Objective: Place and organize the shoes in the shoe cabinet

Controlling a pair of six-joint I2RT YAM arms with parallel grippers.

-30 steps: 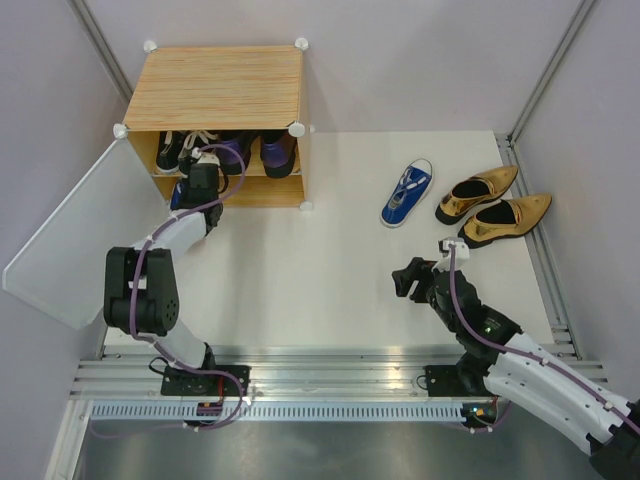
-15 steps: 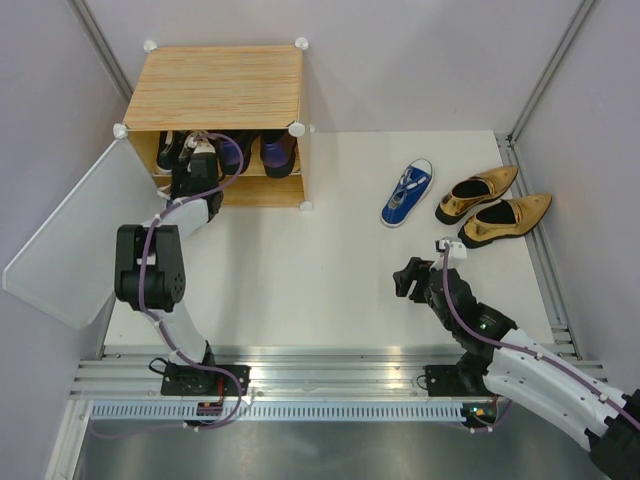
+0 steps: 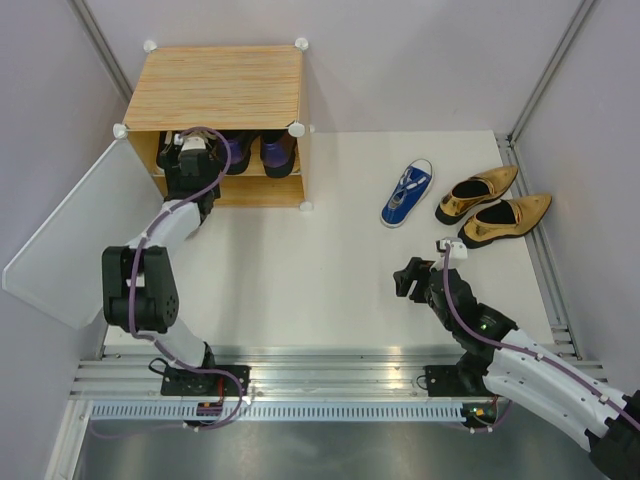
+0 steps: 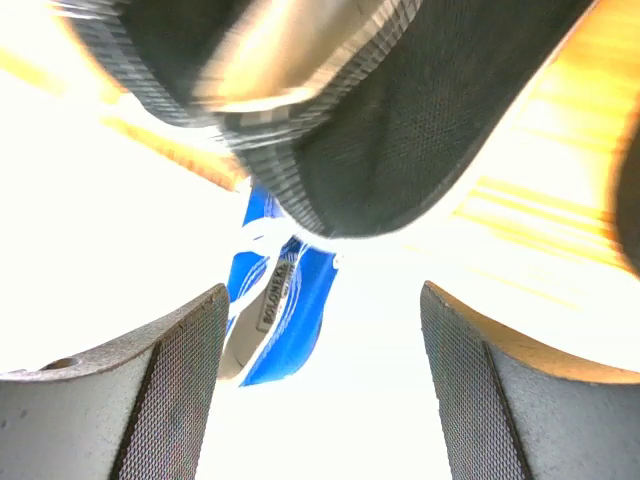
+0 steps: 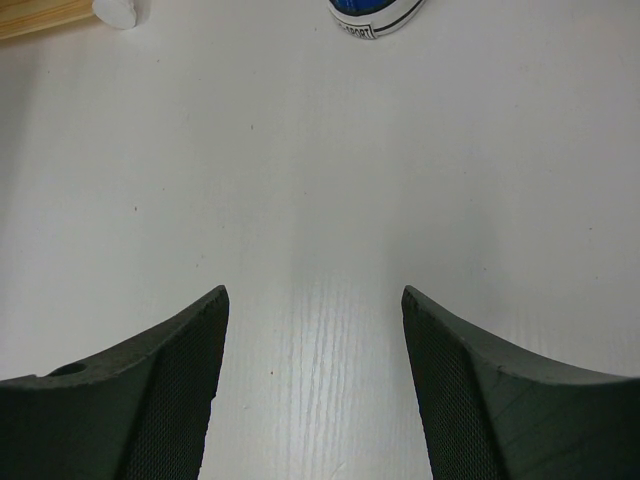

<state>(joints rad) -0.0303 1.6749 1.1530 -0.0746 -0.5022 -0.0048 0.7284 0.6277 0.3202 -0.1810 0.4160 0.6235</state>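
left gripper [image 4: 320, 330] fingers spread, empty, at the shoe cabinet [image 3: 215, 88] mouth; black sneaker [image 4: 400, 150] blurred just above, blue sneaker [image 4: 285, 320] part-hidden beyond. right gripper [image 5: 312, 300] spread, empty, well right of cabinet; second blue sneaker [image 5: 378, 15] cut off.

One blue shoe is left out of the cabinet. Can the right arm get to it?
Probably yes. Its open fingers face the blue shoe, with only bare table between them. The gold shoes lie off to the side.
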